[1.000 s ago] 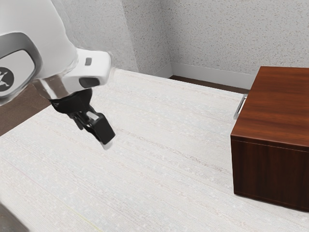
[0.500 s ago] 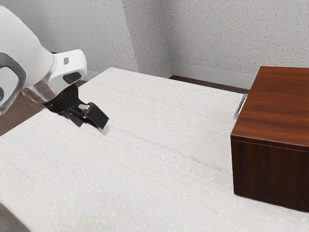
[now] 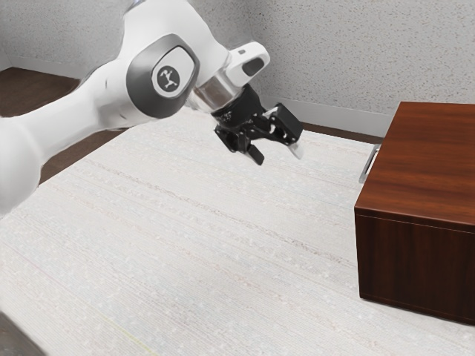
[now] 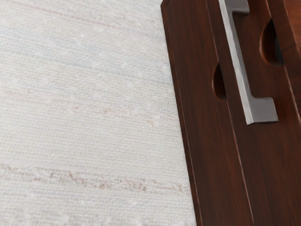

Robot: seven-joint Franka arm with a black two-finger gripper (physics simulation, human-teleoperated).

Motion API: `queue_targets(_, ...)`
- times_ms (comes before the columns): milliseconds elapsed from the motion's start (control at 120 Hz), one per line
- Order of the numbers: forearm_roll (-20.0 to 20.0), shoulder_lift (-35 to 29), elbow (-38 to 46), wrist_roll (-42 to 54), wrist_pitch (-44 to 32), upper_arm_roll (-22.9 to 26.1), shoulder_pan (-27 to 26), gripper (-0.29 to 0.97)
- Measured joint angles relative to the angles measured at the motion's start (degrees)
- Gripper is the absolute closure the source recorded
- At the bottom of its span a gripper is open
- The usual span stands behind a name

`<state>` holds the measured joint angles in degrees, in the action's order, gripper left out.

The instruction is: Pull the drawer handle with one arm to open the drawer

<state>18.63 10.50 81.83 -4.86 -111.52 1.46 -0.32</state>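
- The table (image 3: 185, 245) has a pale, woven-looking top that takes up most of the exterior view. In the wrist view the same surface (image 4: 84, 117) lies beside the drawer's front.
- A grey speckled wall (image 3: 334, 44) with a white baseboard stands behind the table, and a strip of brown floor (image 3: 44, 81) shows at the exterior view's left.
- The white Franka arm (image 3: 111, 104) comes in from the exterior view's left and reaches across the table's far side toward the right.
- The dark reddish wooden drawer box (image 3: 427, 215) sits on the table at the exterior view's right. The face that carries the handle is turned toward the arm. In the wrist view this face (image 4: 197, 117) looks flush with the body.
- The black claw (image 3: 279, 156) hangs in the air above the table, well apart from the box and pointing toward it. Its two fingers are spread apart with nothing between them.
- The drawer handle (image 3: 368, 165) is a silver bar on the box's upper front. In the wrist view it (image 4: 240, 61) stands off the wood on short posts, with two dark oval shadows beside it.
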Motion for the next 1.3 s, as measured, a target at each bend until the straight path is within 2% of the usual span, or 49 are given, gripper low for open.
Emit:
queue_targets(67,5.1,1.4,-0.5,0.6,-0.1,-0.1,0.1,0.00)
queue_targets(133,8.6,3.4,-1.9,1.3,-0.3,0.0,0.4,0.00)
queue_targets(317,13.2,9.8,-7.0,3.7,-0.4,0.9,1.8,0.00)
queue_targets(550,12.7,12.2,-8.4,7.1,1.1,1.6,2.4,0.00)
queue_targets(1000,13.5,21.5,-21.2,11.5,3.5,2.7,2.0,0.00)
queue_targets(1300,13.9,24.4,-21.9,12.7,3.6,3.3,1.2,0.00)
